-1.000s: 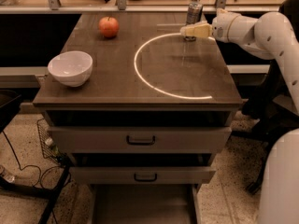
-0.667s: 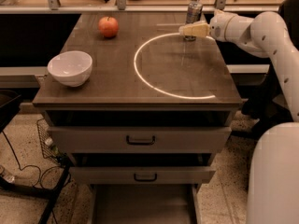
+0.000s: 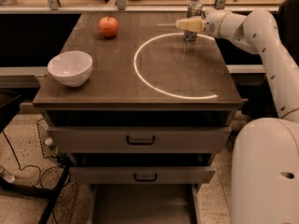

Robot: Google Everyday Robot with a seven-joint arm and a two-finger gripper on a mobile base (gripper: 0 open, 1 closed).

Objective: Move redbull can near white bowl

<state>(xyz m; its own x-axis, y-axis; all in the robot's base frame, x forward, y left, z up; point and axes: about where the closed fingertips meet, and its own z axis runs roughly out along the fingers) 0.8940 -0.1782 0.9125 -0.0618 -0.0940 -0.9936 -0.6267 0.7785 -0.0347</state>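
The redbull can stands upright at the far right of the table top, silvery with dark panels. My gripper reaches in from the right on the white arm and sits at the can's middle, covering part of it. The white bowl rests near the table's front left corner, far from the can.
A red-orange apple lies at the far left of the brown table. A bright ring of light marks the table's right half. Two drawers sit below the top. My white base stands at the right.
My gripper has shifted slightly to the left at the can. The can, bowl and apple have not moved.
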